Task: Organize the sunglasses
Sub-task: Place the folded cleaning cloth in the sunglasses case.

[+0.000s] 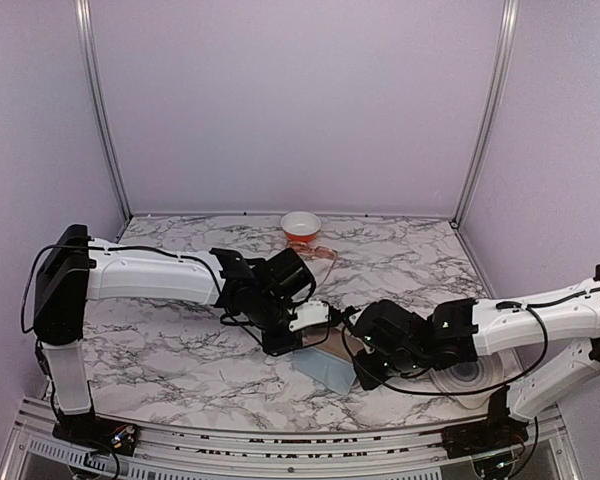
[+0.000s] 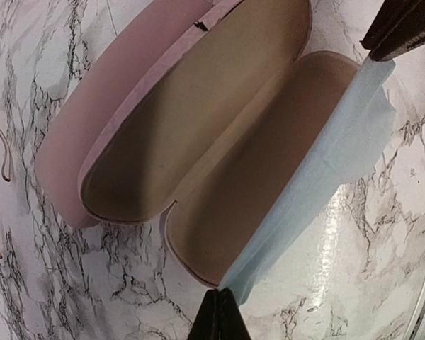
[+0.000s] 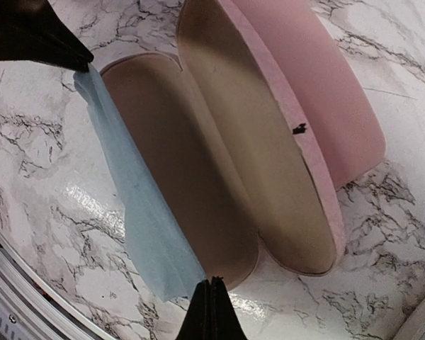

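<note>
Blue cloth [image 2: 319, 184] pinched, left hand [image 2: 218, 301], right hand [image 3: 210, 297]

**Pink, Blue and Marble**

The open oblong hard case [image 2: 67, 152] is dusty pink outside, tan inside. The thin cloth [image 2: 340, 156] at its near edge is pale blue. My left gripper [image 2: 219, 301] and right gripper [image 3: 210, 289] are black. The marble tabletop [image 2: 57, 283] is white, veined grey-black. Far back, a round white bowl [image 1: 300, 221] shows orange.

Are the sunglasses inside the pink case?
No, the open pink case is empty inside, with only the light blue cloth stretched over one side.
</note>
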Controlling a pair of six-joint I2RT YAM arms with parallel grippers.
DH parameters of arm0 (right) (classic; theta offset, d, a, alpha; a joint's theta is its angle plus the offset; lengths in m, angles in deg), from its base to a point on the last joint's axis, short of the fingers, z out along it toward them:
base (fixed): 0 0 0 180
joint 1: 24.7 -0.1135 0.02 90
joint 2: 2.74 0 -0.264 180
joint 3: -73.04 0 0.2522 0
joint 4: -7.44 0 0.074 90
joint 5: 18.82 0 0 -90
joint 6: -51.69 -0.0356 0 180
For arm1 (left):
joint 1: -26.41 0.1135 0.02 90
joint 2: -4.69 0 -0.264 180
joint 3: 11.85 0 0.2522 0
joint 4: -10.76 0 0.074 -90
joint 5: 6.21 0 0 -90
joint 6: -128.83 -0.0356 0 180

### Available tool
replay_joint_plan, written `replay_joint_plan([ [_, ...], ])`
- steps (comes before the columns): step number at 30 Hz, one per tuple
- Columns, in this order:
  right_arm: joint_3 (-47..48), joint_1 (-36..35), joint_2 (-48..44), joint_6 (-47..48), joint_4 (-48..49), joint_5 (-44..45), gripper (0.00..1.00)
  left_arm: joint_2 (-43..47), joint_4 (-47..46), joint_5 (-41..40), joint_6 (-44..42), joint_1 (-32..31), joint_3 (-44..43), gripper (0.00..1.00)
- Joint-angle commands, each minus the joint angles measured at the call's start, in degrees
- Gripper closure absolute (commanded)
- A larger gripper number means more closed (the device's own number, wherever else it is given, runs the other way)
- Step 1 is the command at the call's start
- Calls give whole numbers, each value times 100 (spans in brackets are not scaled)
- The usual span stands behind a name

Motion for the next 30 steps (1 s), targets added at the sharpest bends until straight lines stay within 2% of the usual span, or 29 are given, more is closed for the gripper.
replay_joint_plan([
  [1,-31,89,143,55,-40,43,100,-180,114,-175,1,23,-210,100],
  [30,-2,141,654,178,5,148,100,-904,72,-539,-253,30,-692,100],
])
